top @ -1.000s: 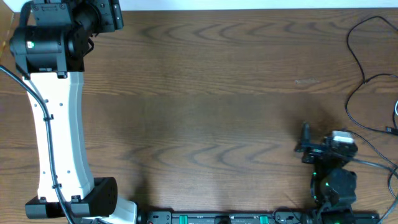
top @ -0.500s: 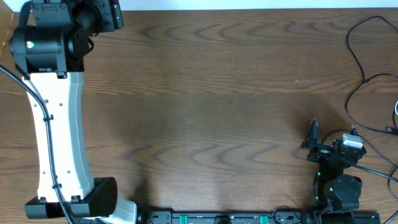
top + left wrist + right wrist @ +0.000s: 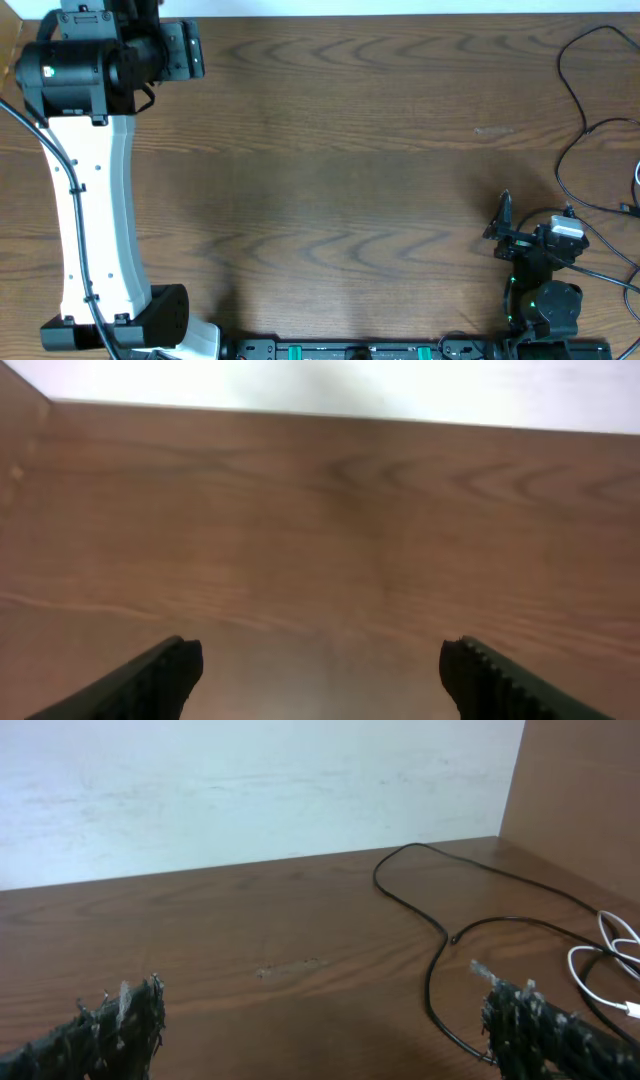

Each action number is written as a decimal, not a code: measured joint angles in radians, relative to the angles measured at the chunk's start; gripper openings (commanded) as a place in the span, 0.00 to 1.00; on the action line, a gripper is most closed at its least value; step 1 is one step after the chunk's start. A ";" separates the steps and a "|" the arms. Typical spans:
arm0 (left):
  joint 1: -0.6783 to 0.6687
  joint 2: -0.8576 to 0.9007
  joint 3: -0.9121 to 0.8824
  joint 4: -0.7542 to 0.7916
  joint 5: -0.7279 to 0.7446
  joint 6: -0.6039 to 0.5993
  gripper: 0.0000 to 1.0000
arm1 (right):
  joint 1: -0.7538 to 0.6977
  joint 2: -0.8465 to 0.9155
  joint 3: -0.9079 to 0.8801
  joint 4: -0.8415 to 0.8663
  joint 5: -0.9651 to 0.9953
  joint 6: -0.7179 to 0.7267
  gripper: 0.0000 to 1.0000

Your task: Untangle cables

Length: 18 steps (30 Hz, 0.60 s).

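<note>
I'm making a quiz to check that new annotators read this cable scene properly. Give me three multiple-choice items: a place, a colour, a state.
1. In the overhead view, the black cable lies at which part of the table? A left edge; B centre; C right edge.
2. What colour is the cord beside it in the right wrist view? A red; B white; C yellow.
3. The right tool is: A shut on the black cable; B open and empty; C shut on the cord.
Answers: C, its loops run down the right side; B, white loops lie right of the black one; B, its fingers stand wide apart with nothing held between them.
</note>
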 measured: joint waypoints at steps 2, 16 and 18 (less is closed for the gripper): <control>0.000 0.007 0.000 -0.017 0.029 -0.024 0.81 | 0.000 0.000 0.000 0.000 0.000 0.000 0.99; 0.000 0.025 -0.330 -0.197 0.022 -0.051 0.81 | 0.000 -0.001 -0.011 0.179 -0.036 0.013 0.99; 0.002 0.036 -0.410 -0.222 0.019 -0.051 0.81 | 0.000 -0.002 -0.011 0.150 -0.047 0.016 0.99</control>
